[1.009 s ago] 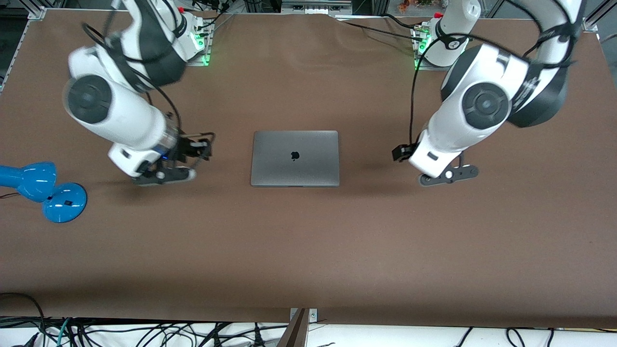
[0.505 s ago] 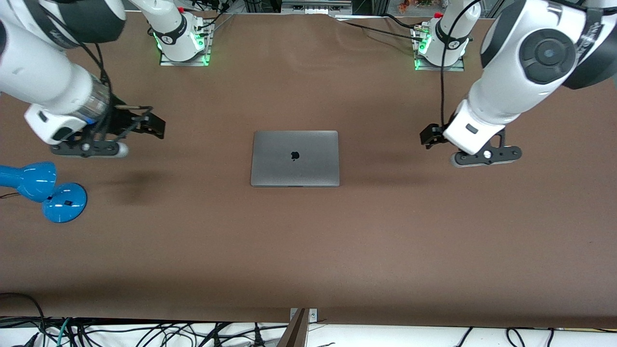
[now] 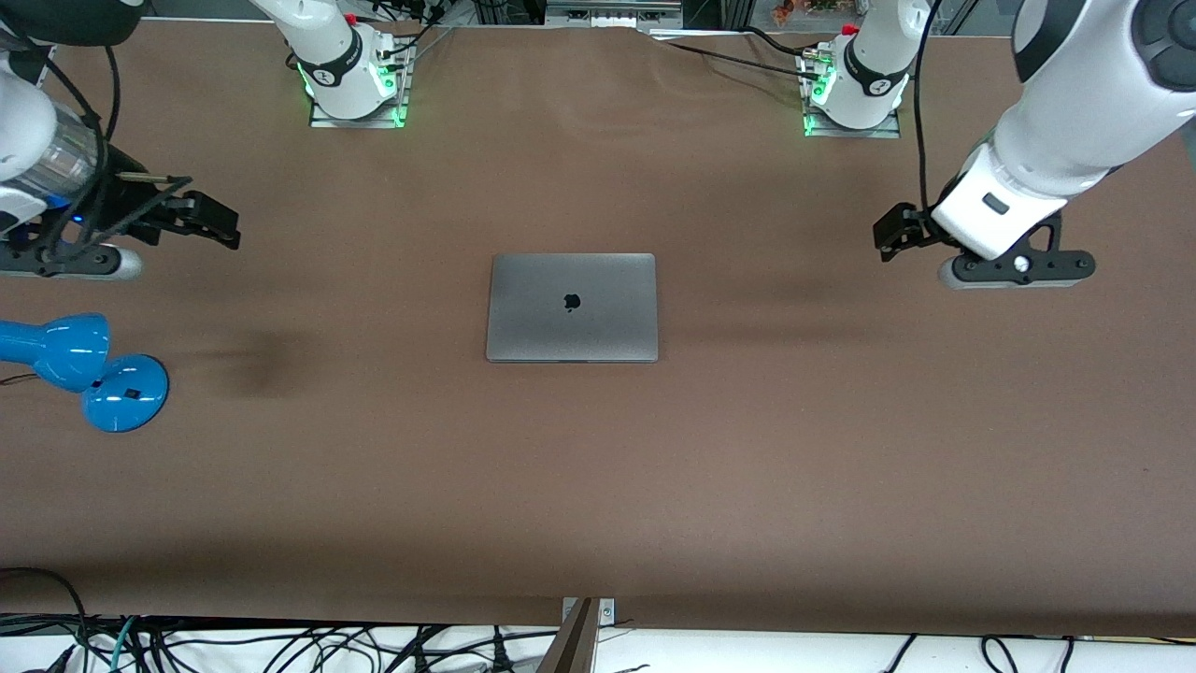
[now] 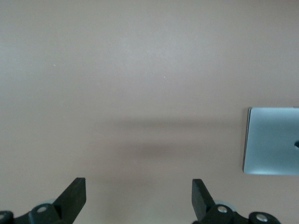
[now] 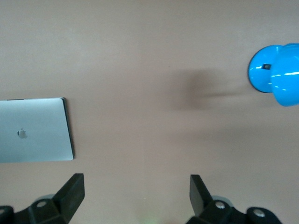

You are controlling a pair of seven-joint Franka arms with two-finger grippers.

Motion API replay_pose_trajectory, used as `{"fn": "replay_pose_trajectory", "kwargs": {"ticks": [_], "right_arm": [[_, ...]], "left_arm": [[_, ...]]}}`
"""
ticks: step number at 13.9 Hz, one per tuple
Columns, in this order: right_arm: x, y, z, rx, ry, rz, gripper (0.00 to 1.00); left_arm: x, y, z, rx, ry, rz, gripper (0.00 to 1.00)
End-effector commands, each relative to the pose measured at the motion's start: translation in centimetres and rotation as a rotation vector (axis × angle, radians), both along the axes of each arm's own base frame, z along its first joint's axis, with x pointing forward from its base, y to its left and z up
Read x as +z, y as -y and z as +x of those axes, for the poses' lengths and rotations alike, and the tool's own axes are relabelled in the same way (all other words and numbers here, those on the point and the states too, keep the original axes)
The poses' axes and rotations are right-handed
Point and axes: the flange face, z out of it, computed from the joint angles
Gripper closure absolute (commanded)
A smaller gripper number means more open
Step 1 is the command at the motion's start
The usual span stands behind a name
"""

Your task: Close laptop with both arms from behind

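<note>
Here the laptop (image 3: 572,307) lies shut and flat at the middle of the table (image 3: 598,486), logo up. The left pincer (image 4: 138,198) hangs released over bare table toward the left arm's end, well apart from the laptop. The right pincer (image 5: 136,196) hangs released over the right arm's end, near a blue lamp (image 3: 79,366).

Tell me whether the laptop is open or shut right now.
Shut. The laptop lies flat on the table, lid down with the logo facing up, and no keys or screen show.
</note>
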Motion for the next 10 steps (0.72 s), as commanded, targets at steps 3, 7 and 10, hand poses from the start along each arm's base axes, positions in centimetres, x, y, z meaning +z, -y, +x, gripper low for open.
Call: {"fn": "replay_pose_trajectory", "kwargs": {"ticks": [3,7,10], "right_arm": [[1.6,1.7,-1.8,0.003,-0.024,-0.012,0.0],[1.6,3.3,-1.7,0.07,-0.028,0.002,0.0],[2.3,3.0,-2.1,0.069,-0.015,0.008,0.0]], "left_arm": [[1.3,-4.0,-3.6,-0.09,0.008,-0.032,0.0],[1.8,-4.6,-3.8,-0.119,0.018,-0.044,0.0],[1.8,-5.1,-3.4,-0.099,0.02,-0.082,0.0]]}}
